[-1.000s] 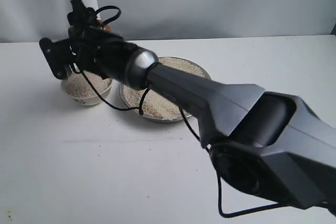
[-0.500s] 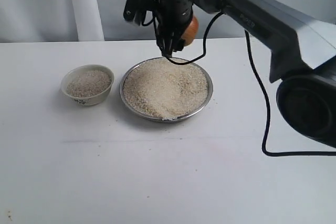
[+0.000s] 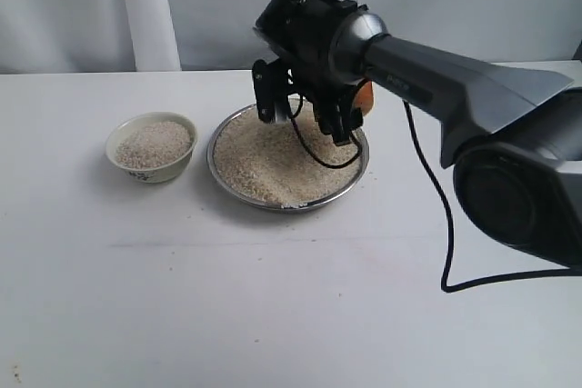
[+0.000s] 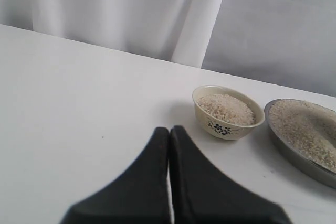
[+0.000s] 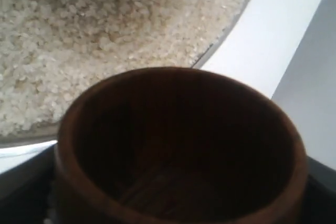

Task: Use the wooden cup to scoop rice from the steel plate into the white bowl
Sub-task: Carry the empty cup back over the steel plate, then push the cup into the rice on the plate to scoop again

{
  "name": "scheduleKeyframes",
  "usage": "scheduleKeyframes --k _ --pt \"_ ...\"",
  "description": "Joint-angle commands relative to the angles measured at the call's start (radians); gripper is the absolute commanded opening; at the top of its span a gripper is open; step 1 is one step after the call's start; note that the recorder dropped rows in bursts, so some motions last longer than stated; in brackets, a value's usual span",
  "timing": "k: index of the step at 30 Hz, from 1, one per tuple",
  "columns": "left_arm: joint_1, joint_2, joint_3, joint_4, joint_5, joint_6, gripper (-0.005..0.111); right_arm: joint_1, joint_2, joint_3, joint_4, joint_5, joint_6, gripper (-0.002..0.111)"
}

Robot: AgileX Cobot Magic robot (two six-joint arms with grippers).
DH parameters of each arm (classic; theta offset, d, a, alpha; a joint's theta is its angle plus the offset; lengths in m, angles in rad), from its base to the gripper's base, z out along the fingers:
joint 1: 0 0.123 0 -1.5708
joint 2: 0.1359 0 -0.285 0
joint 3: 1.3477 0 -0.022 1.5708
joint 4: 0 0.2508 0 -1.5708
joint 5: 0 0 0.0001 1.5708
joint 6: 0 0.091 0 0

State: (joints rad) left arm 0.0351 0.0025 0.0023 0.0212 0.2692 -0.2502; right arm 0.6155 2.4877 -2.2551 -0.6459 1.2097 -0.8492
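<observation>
Your right pincer (image 3: pixel 355 111) grips the empty wooden cup (image 3: pixel 364 95) over the upper-right rim of the steel plate (image 3: pixel 238 195); the rice (image 3: pixel 273 161) lies just lower left of it. Your left pincer (image 4: pixel 169 135) sits closed, empty.

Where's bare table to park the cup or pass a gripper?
Free: the table in front of the white bowl and steel plate, and left of the bowl. Crowded: over the plate, where the right gripper holds the wooden cup; bowl-plate gap narrow.
</observation>
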Motion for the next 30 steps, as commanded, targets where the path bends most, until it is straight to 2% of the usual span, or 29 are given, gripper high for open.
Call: scheduleKeyframes --k 1,16,30 --pt "-0.005 -0.003 -0.002 -0.003 -0.003 -0.003 0.000 0.005 0.060 0.002 -0.089 -0.040 -0.035 0.000" --pt "-0.005 -0.003 -0.002 -0.003 -0.003 -0.003 0.000 0.016 0.100 0.002 -0.061 -0.089 -0.004 0.000" --pt "-0.005 -0.003 -0.002 -0.003 -0.003 -0.003 0.000 0.083 0.160 0.002 -0.067 -0.178 0.047 0.000"
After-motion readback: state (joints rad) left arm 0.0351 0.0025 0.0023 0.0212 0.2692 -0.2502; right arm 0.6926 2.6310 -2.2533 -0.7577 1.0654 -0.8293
